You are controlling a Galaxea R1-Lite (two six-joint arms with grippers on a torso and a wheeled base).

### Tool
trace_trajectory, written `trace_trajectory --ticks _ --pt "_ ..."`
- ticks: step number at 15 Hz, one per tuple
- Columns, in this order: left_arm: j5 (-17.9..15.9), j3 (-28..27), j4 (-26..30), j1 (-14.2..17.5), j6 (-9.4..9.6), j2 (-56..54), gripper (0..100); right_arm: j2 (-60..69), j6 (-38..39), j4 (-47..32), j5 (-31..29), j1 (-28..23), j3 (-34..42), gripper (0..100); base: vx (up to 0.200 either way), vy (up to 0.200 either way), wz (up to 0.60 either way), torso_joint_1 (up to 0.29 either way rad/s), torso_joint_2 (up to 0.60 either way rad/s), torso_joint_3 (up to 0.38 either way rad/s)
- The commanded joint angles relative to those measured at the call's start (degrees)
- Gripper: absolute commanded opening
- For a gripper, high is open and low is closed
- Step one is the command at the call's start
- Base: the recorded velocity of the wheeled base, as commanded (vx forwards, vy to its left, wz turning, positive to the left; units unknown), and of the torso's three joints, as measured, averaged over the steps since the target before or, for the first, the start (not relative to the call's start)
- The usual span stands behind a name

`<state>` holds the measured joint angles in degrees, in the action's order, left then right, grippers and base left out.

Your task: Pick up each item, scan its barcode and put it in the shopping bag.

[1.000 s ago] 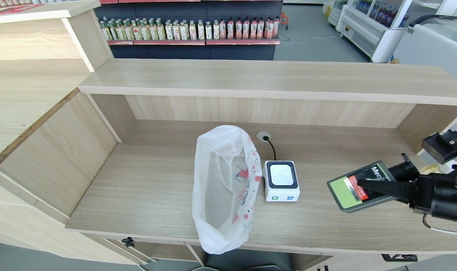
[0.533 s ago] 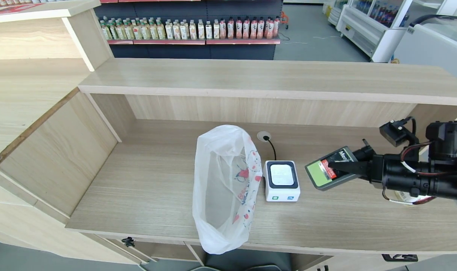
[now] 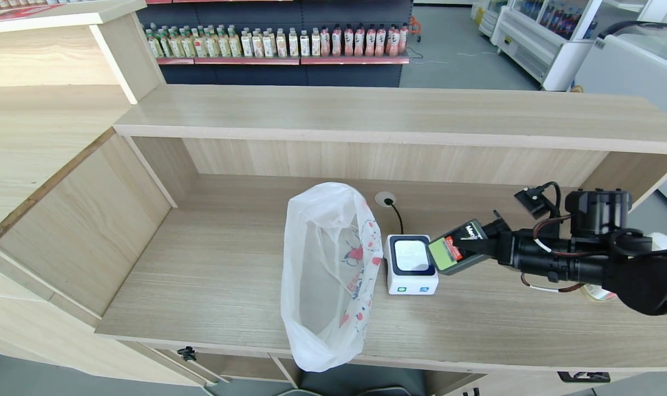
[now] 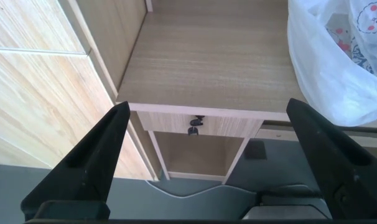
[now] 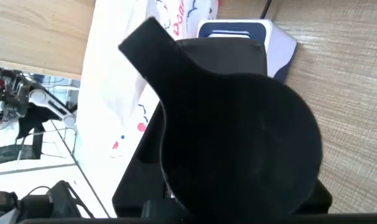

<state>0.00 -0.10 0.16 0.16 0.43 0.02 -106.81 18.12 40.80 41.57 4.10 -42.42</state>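
Gripping the packet (image 3: 440, 254), your right gripper (image 3: 469, 248) holds it just right of the scanner (image 3: 410, 265) — scan apparently pending, bagging left; shopping bag (image 3: 325, 286) looks empty. Left gripper (image 4: 207, 115): spread wide, holding nothing.

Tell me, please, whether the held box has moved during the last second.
Yes. The box has moved toward the robot's left, from well right of the scanner to just beside it.

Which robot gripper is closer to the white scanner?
Right. The right gripper holds a green box just beside the scanner; the left gripper hangs in front of the counter, past the bag.
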Motion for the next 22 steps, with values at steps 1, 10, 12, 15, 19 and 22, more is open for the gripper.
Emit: trace_trajectory --ticks 1,10,12,15,19,22 --pt "0.0 0.0 0.0 0.0 0.01 0.0 100 -1.7 -0.1 0.2 0.0 0.7 -0.1 0 0.0 0.0 0.0 0.0 0.0 0.0" --pt "0.0 0.0 0.0 0.0 0.01 0.0 100 -9.6 0.4 10.3 -2.2 3.4 -1.6 0 0.0 0.0 0.0 0.0 0.0 0.0" --pt "0.0 0.0 0.0 0.0 0.01 0.0 100 -9.9 1.1 11.1 -3.1 5.0 -1.8 0 0.0 0.0 0.0 0.0 0.0 0.0" --pt "0.0 0.0 0.0 0.0 -0.08 0.0 100 -12.5 1.0 14.6 -4.0 6.5 -2.2 0 0.0 0.0 0.0 0.0 0.0 0.0" --pt "0.0 0.0 0.0 0.0 -0.08 0.0 100 -15.7 1.2 17.6 -5.4 6.8 -3.9 0 0.0 0.0 0.0 0.0 0.0 0.0" --pt "0.0 0.0 0.0 0.0 -0.16 0.0 100 -14.7 1.5 17.6 -5.4 6.7 -3.7 0 0.0 0.0 0.0 0.0 0.0 0.0"
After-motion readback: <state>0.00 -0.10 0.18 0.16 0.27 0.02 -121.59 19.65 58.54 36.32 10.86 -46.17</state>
